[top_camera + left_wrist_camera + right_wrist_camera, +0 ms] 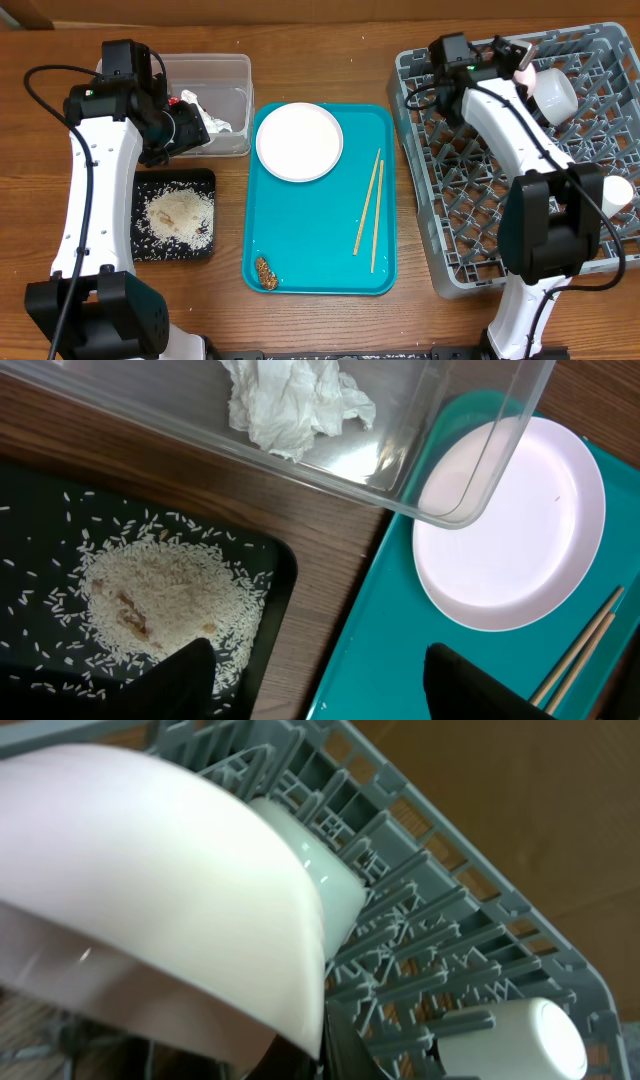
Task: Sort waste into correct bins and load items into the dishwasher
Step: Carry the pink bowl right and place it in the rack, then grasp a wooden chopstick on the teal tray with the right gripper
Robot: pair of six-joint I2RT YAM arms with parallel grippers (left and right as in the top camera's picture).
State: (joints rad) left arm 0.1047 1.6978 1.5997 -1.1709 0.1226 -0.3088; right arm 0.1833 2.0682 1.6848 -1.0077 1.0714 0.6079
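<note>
A brown wooden bench [330, 50] carries a clear plastic rectangular tub [235, 70] under the left hand [200, 125]. A shallow black tray [200, 180] and a teal tray [320, 230] lie near that hand. A grey lattice dish rack [470, 200] sits beneath the right hand [522, 62].

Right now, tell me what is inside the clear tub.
A crumpled white napkin lies inside the clear tub. The left arm covers its left end, so anything there is hidden.
</note>
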